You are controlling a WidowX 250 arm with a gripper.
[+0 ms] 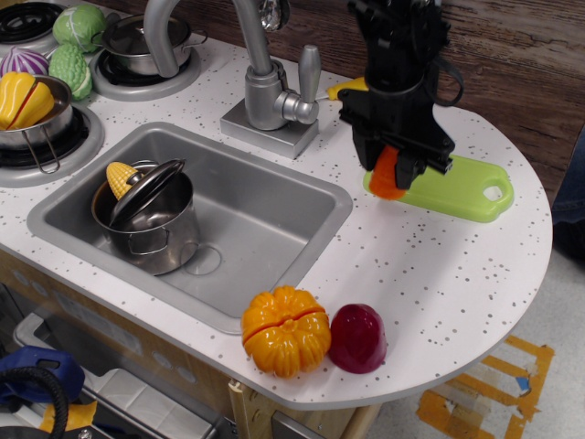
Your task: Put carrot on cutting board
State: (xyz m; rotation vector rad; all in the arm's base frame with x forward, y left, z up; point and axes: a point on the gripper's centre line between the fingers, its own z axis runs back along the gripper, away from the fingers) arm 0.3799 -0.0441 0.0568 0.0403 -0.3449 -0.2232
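Carrot (385, 176): rigid, light, smooth plastic; its taper invites slipping. The claw (395, 167) grips it mid-body, above the cutting board's (457, 187) near end.

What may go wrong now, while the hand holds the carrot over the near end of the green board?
1. The hand holds the carrot over the very end of the cutting board; released here, it may land half on the counter.
2. The carrot looks tilted in the grip, so it may topple and roll off the board.
3. Lowering too far may push the thin board sideways.
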